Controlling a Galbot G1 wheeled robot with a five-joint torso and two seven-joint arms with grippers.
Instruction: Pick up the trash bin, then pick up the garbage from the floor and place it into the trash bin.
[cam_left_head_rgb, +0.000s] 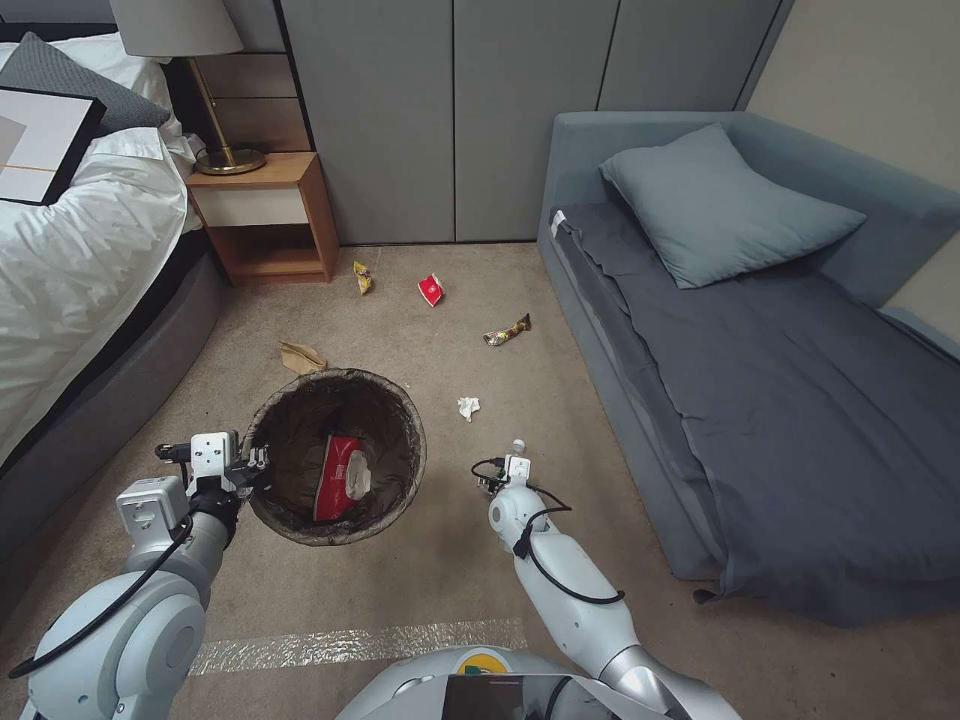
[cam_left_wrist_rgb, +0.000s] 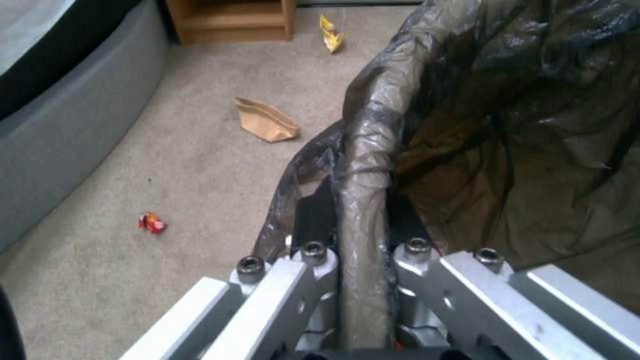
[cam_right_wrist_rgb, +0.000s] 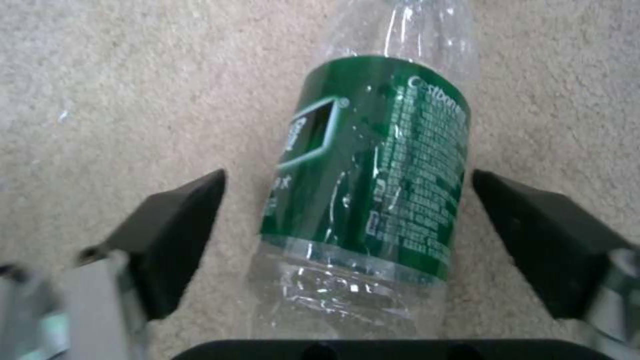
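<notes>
The trash bin (cam_left_head_rgb: 262, 500), round with a dark wrinkled liner, hangs above the carpet at front left. My left gripper (cam_left_head_rgb: 257, 463) is shut on its rim (cam_left_wrist_rgb: 365, 150), one finger inside and one outside. A red-and-white wrapper (cam_left_head_rgb: 338, 480) lies inside the bin. My right gripper (cam_left_head_rgb: 508, 466) is low over the carpet and open, its fingers (cam_right_wrist_rgb: 180, 225) on either side of a clear bottle (cam_right_wrist_rgb: 373, 165) with a green label, gaps on both sides. On the floor beyond lie more garbage: a white tissue (cam_left_head_rgb: 468, 407), brown paper (cam_left_head_rgb: 301, 357), a dark foil wrapper (cam_left_head_rgb: 507, 331), a red wrapper (cam_left_head_rgb: 431, 289) and a yellow packet (cam_left_head_rgb: 362, 277).
A bed (cam_left_head_rgb: 90, 260) runs along the left with a wooden nightstand (cam_left_head_rgb: 265, 210) and lamp behind it. A grey daybed (cam_left_head_rgb: 760, 400) lines the right. Grey cupboard doors close the back. A small red scrap (cam_left_wrist_rgb: 152, 223) lies near the bed base. Clear tape (cam_left_head_rgb: 350, 645) crosses the carpet in front.
</notes>
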